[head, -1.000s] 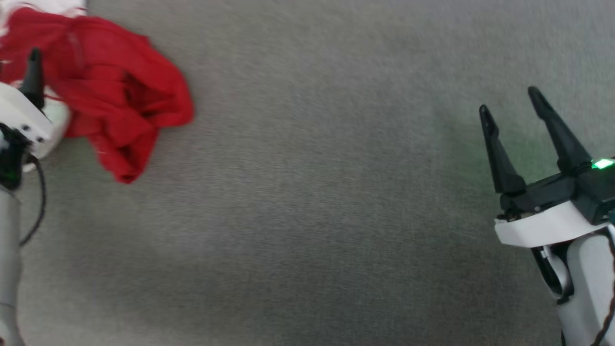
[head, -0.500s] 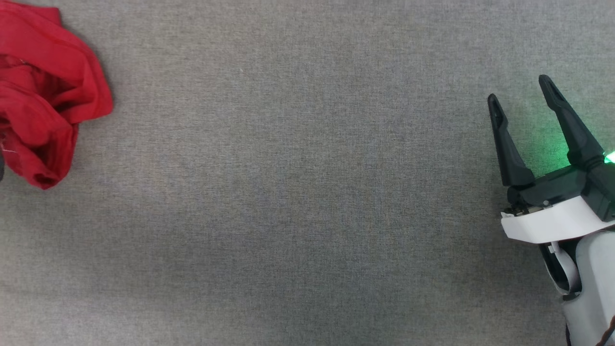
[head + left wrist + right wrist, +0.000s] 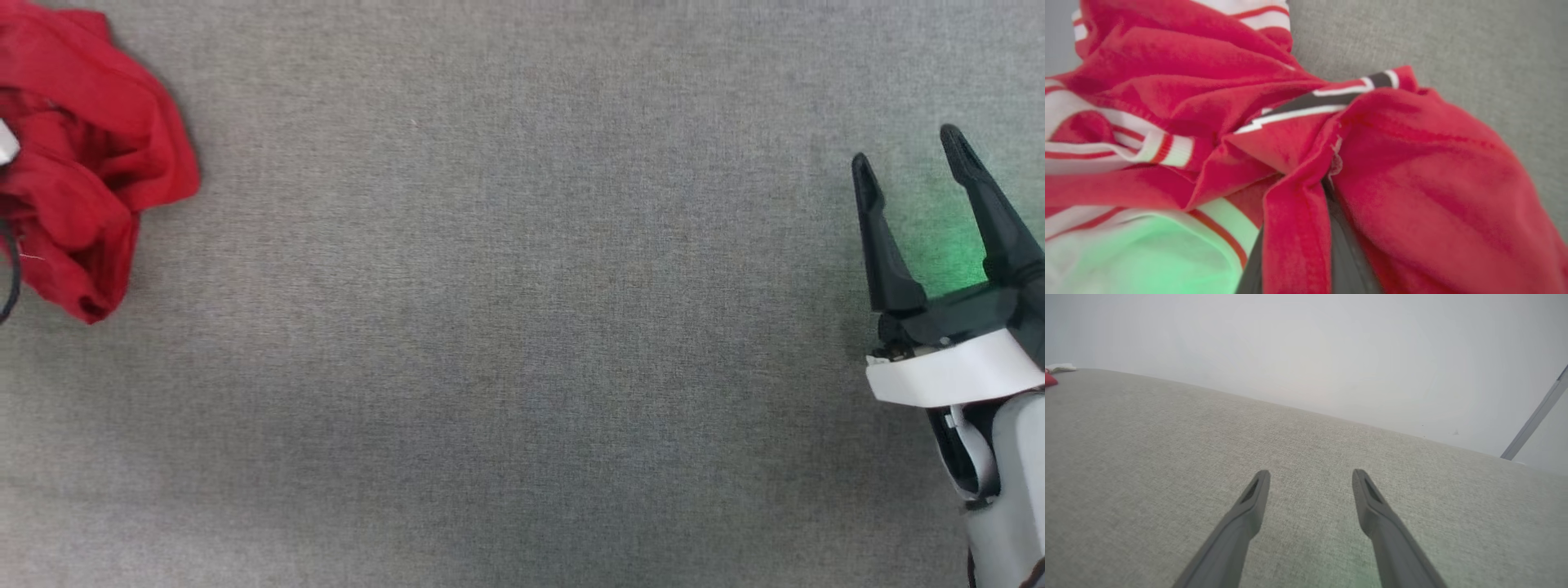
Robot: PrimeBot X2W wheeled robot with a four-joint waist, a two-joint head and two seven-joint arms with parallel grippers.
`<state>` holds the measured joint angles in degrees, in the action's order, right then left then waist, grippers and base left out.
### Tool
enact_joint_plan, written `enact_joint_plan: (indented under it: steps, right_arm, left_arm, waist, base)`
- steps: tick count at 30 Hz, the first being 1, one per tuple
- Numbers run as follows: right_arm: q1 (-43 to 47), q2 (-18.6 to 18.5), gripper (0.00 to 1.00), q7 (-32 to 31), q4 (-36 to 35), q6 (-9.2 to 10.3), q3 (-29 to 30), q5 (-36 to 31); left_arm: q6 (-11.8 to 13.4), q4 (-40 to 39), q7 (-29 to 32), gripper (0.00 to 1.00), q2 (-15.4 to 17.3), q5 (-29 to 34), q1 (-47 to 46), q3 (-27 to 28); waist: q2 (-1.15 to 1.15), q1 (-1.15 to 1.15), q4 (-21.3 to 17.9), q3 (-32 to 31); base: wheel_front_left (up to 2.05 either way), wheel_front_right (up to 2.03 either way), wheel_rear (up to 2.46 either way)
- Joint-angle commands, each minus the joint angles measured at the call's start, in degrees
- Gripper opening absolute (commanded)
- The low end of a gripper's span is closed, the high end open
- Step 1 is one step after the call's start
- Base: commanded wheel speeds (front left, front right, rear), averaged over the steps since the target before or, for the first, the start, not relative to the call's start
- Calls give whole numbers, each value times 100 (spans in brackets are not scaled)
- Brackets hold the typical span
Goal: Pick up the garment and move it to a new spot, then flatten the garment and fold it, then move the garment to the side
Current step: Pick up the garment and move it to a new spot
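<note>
From the head view, the garment [image 3: 82,163] is lying crumpled in a red heap on the grey bench [image 3: 522,327], far over on its left side, with the broad middle of the bench bare. Over the right side of the bench the right hand [image 3: 906,151] is hovering with its two dark fingers spread wide and nothing between them, well apart from the garment. A green glow [image 3: 947,245] is falling on the cloth surface beside it. In the left wrist view, the left hand [image 3: 1296,253] is reaching into the bunched garment [image 3: 1412,163]. Its dark fingers [image 3: 1345,253] are standing close together, and a red fold of fabric is running down between them, so the hand is pinching the shirt. White sleeve fabric with red stripes and a strip of black, white-edged lettering are showing among the folds. In the right wrist view, the right hand [image 3: 1311,473] is pointing across bare bench, jaws wide and empty, and a small patch of the garment [image 3: 1049,379] is showing close to the bench's far edge. By my reading the task is only beginning. The grasp for the pick-up is being made, while the move to a new spot, the flattening, the folding and the setting aside are all waiting to be done.
</note>
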<state>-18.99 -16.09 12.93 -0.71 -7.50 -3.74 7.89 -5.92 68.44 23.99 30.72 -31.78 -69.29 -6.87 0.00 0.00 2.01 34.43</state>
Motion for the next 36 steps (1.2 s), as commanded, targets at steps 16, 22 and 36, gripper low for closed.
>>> enact_joint_plan:
  steps: [16,22,36]
  right_arm:
    - [371,208,100,154,281,2,291,39]
    - [497,289,100,196,379,2,404,79]
    - [657,556,100,232,437,2,789,93]
  left_arm:
    - [-154,-1321,-293,0,26,326,29,-1125]
    - [-155,-2607,87,0,191,75,341,-1594]
    - [37,-5860,1586,0,435,-221,1312,-2204]
  waist:
    - [0,0,384,-1228]
    - [0,0,308,-1593]
    - [0,0,-516,-1966]
  base:
    - [0,0,0]
    - [0,0,0]
    - [0,0,0]
